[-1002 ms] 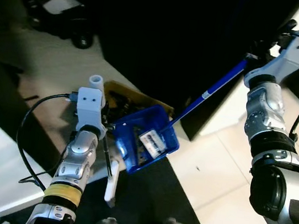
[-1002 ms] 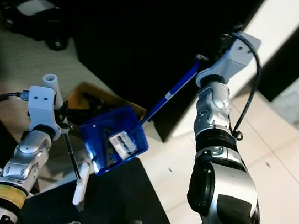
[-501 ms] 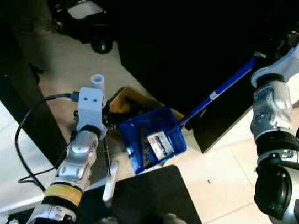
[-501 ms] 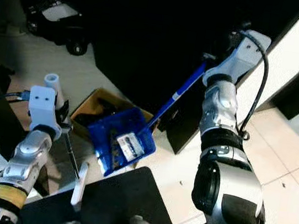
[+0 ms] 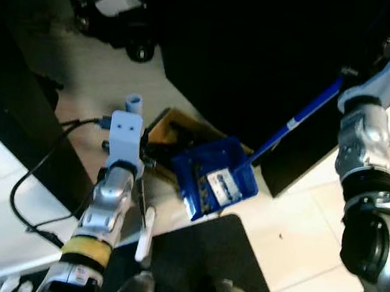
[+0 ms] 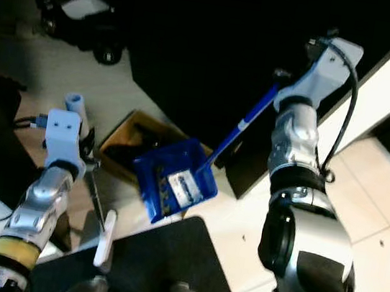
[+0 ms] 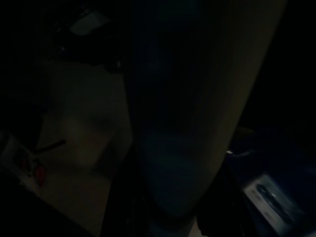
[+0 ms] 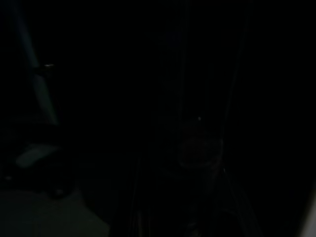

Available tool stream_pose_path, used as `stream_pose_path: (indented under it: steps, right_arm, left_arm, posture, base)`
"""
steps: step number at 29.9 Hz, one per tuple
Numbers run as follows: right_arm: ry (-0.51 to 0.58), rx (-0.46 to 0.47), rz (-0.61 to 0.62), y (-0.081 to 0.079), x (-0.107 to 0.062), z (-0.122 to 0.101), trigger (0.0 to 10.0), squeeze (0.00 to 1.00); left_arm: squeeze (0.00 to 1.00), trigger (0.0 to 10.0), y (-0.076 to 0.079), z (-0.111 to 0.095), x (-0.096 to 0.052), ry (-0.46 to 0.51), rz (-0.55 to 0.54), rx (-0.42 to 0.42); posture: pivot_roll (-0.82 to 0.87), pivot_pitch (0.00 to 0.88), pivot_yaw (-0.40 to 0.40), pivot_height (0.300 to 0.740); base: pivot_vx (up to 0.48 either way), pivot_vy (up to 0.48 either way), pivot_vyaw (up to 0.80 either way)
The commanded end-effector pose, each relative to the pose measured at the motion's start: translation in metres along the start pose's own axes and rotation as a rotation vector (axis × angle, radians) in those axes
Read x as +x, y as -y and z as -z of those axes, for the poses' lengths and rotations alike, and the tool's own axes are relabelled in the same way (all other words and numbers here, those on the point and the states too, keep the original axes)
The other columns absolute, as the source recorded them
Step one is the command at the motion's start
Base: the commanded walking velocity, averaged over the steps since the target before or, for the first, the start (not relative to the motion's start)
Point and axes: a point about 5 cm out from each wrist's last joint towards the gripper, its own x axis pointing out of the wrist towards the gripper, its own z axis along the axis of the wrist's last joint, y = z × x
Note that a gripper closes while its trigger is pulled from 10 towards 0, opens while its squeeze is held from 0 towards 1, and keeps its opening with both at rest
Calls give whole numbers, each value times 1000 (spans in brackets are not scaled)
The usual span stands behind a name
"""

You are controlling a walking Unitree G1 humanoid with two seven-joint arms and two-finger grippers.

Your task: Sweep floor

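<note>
We hold the blue dustpan (image 5: 215, 181) by its long handle (image 5: 297, 120) in our right gripper (image 5: 380, 67), grip hidden, right next to the brown box (image 5: 168, 128), with litter still in it, while our left gripper (image 5: 134, 163), fingers unclear, holds a broom (image 5: 145, 230).

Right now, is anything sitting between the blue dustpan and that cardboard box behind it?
Nothing visible does. The blue dustpan, with litter in it, hangs on its long handle from the right arm, right next to the brown cardboard box and overlapping its near edge. The box is already open at the top.
</note>
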Motion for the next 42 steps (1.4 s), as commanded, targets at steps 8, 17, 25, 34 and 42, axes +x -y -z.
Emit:
stream_pose_path:
  steps: [8,17,25,34,42]
  right_arm:
    - [58,-78,42,1,8,-18,10000,0]
    - [32,-75,135,-1,7,-13,10000,0]
    - [0,-19,174,2,3,-3,10000,0]
    - [-28,57,87,11,-1,4,10000,0]
    - [-85,198,22,27,-5,10,10000,0]
  left_arm:
    - [0,10000,-1,9,-5,-32,-33,-18]
    - [0,10000,-3,9,-6,-29,-55,-4]
    - [0,10000,-3,9,-6,-24,-47,-1]
    - [0,10000,-1,-17,-5,101,115,96]
    - [0,10000,-36,-73,10,242,164,290]
  posture:
    - [-8,113,-76,740]
    - [-6,110,-79,740]
    - [-4,110,-73,740]
    - [-5,121,-72,740]
    - [-10,130,-55,740]
  base:
    - [0,-300,0]
    - [0,0,0]
    - [0,0,0]
    - [0,0,0]
    - [0,0,0]
